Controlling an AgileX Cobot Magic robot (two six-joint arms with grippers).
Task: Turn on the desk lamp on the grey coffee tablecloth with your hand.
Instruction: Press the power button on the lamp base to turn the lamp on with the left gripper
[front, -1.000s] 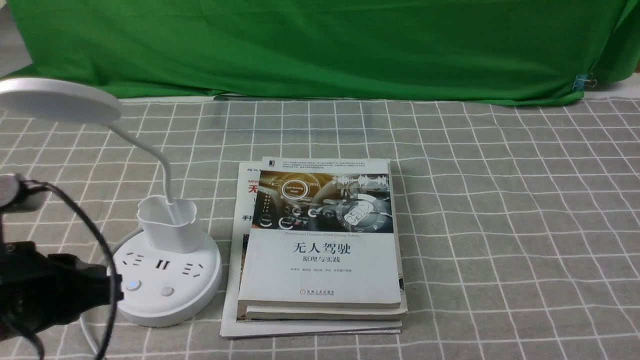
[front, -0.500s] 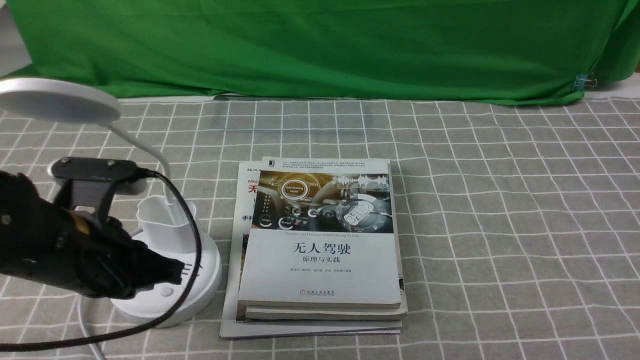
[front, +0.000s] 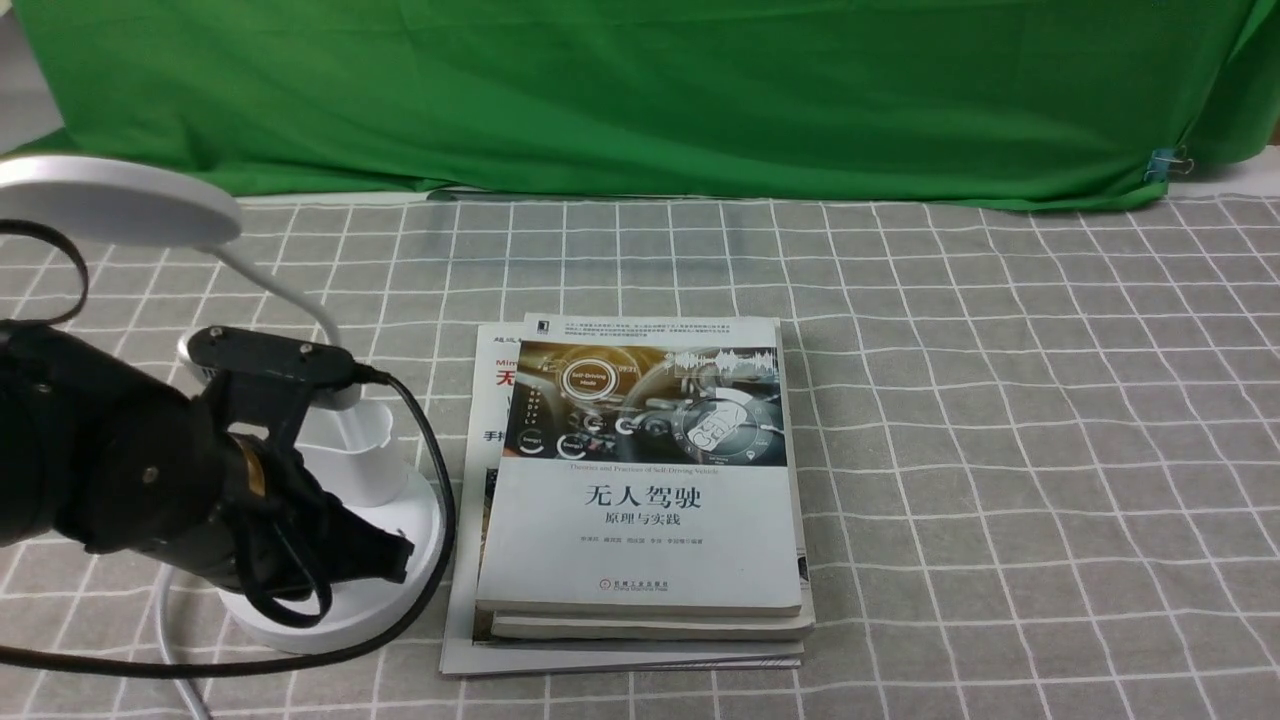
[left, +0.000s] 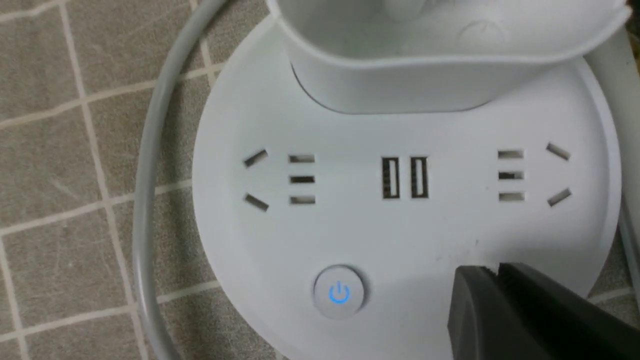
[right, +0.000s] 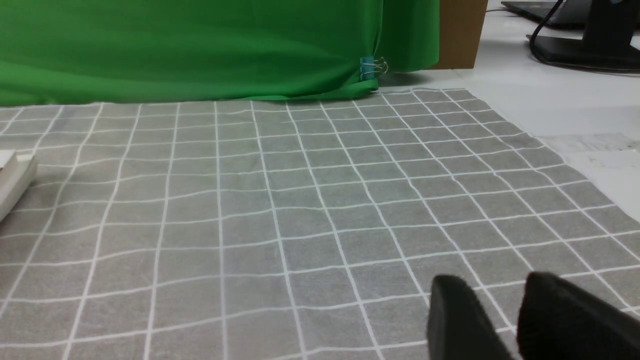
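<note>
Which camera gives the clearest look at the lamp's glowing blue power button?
The left wrist view: it shows the button unobstructed, power symbol readable. In the front view, the robot's black arm hides it; the right wrist view misses it.

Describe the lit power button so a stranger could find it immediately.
On the gridded grey tablecloth stands a white lamp's round base. On its top, beyond the sockets from the cup holder, is a small round button, marked by its glowing blue power symbol.
</note>
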